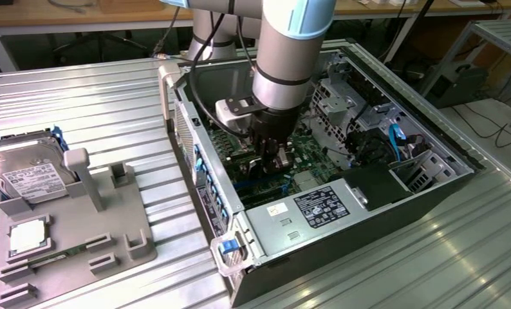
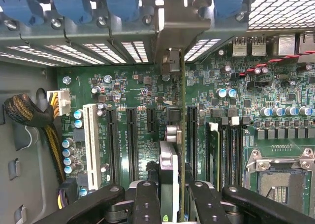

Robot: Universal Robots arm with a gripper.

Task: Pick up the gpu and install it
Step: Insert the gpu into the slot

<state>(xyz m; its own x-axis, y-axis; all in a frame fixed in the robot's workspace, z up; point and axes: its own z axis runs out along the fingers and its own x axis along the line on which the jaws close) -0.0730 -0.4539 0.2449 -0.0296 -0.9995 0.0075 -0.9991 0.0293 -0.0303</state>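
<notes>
My gripper (image 1: 273,161) is lowered deep inside the open computer case (image 1: 410,193), over the green motherboard (image 2: 133,86). It is shut on the gpu (image 2: 182,135), which I see edge-on in the wrist view as a thin green board running between the black fingers (image 2: 147,202). The card's silver end bracket (image 2: 182,17) stands at the case's rear slot openings, under the blue retainer clips (image 2: 74,2). The board's edge lines up with a long black expansion slot (image 2: 191,135). Whether the card sits fully in the slot is hidden.
Other black slots (image 2: 132,140) and a white slot (image 2: 91,140) lie beside the card, with memory slots (image 2: 226,150) and the CPU socket (image 2: 283,179) further along. The power supply (image 1: 316,209) sits near the gripper. At the exterior view's left, a grey fixture (image 1: 92,219) holds a hard drive (image 1: 28,174) and a CPU chip (image 1: 28,235).
</notes>
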